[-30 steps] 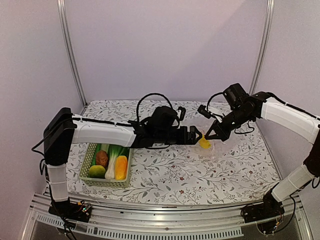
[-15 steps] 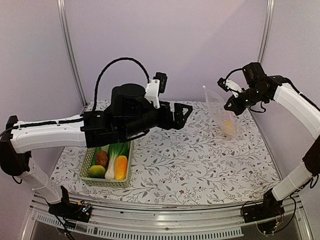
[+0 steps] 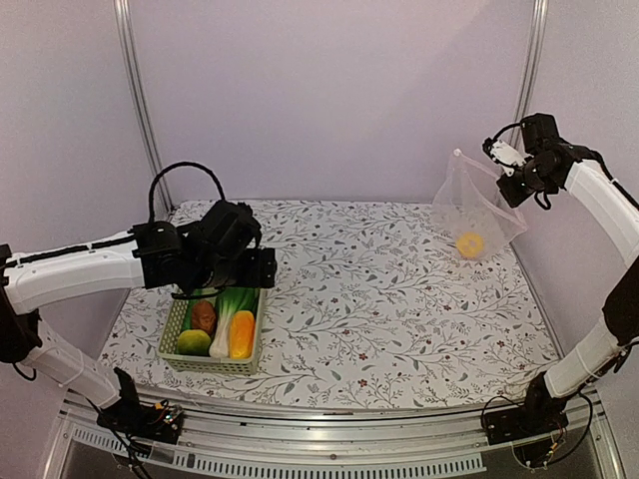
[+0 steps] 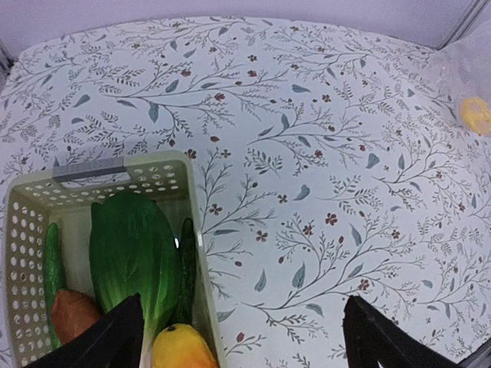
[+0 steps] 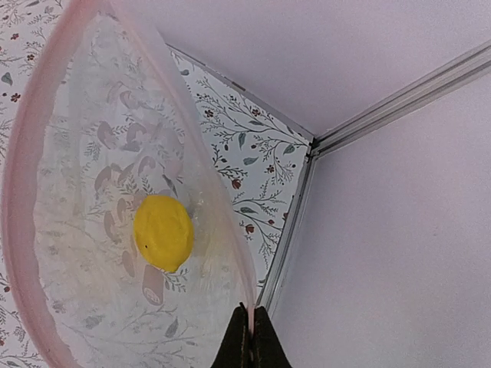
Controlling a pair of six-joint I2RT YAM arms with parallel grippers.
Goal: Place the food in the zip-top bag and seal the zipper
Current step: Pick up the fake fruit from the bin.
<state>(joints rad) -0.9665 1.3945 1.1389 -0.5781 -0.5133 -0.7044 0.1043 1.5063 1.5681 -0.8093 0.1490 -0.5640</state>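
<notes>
My right gripper (image 3: 511, 180) is shut on the mouth edge of the clear zip-top bag (image 3: 477, 212) and holds it hanging above the table's far right. The yellow lemon (image 3: 469, 243) lies inside it. In the right wrist view the bag (image 5: 92, 153) hangs open, with the pinkish zipper (image 5: 17, 192) along its rim, the lemon (image 5: 163, 232) inside, and my gripper (image 5: 249, 337) pinching the edge. My left gripper (image 4: 245, 345) is open and empty over the basket's right rim. Bok choy (image 4: 130, 245), cucumber (image 4: 52, 264), the brown piece (image 4: 73, 314) and the orange-yellow piece (image 4: 180, 349) lie in the basket.
The pale green slotted basket (image 3: 172, 321) sits at the table's near left; its rim (image 4: 100, 169) shows in the left wrist view. A green-yellow fruit (image 3: 194, 342) lies in its near corner. A metal frame post (image 3: 524, 90) stands close behind the right arm.
The right arm has lifted the bag with the lemon higher and farther right. The left arm has pulled back left and risen a little from mid-table to over the basket.
</notes>
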